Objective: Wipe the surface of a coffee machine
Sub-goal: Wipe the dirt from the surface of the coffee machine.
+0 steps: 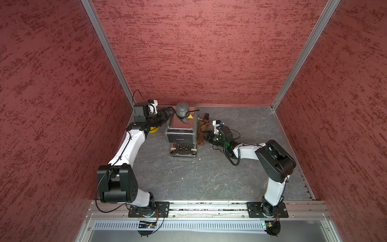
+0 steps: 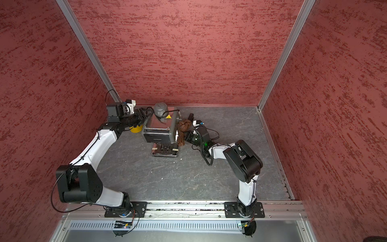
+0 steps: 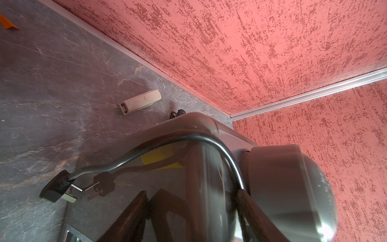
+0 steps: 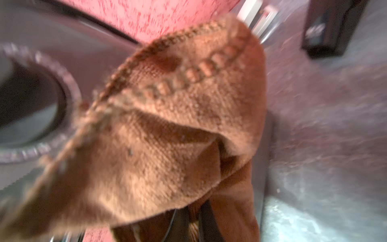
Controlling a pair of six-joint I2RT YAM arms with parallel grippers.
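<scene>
Side wipe apparently under way. Right gripper (image 1: 209, 137) is clamping a brown woven cloth (image 1: 201, 132) against the 3 o'clock flank of the boxy grey-and-black coffee machine (image 1: 181, 130), at 12 o'clock on the grey table (image 1: 188, 178). Left gripper (image 1: 167, 113), jaws apart, is resting on its top at 10 o'clock. Next: probably lifting onto the top, where a black cord (image 3: 188, 138) is lying. Yellow bucket (image 1: 154, 130) is crowding 9 o'clock.

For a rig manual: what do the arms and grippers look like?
The left arm and right arm share white shells, bulky black joints and thin black cables; the right adds a coiled cable and green light. The left gripper and right gripper are black.
</scene>
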